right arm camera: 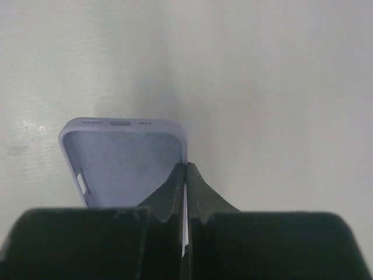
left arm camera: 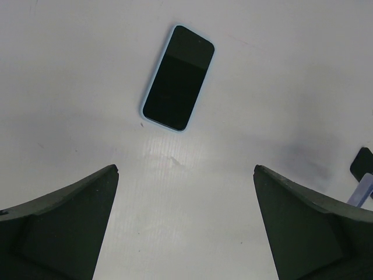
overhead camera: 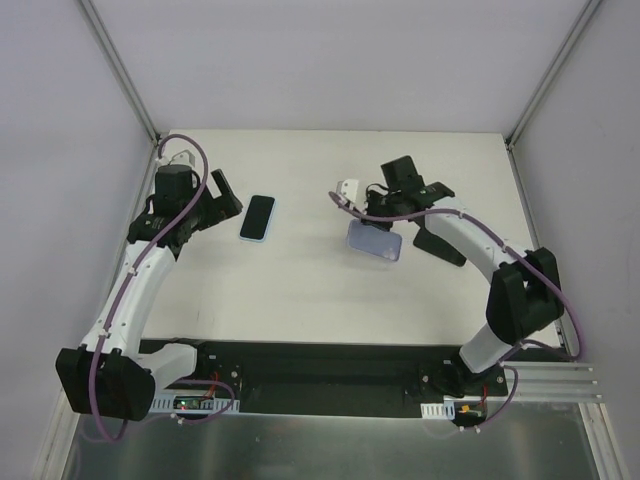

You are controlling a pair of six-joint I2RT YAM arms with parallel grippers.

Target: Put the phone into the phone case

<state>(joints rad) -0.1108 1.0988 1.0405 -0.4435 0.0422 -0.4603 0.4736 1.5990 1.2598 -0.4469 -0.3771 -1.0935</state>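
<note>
Lilac phone case (right arm camera: 123,164) pinched by right gripper (right arm camera: 186,170); left gripper (left arm camera: 185,170) spread (phone (left arm camera: 178,77) apart)

We see a flat off-white counter (overhead camera: 300,290), matte and faintly scuffed, with soft grey shadows lying on it. Plain white panel walls (overhead camera: 330,60) close it in at the back and on both sides. A left grey metal strut (overhead camera: 120,70) and a right grey metal strut (overhead camera: 555,70) slant up from its far corners. Along the near edge lies a brushed steel sheet (overhead camera: 330,450).
</note>
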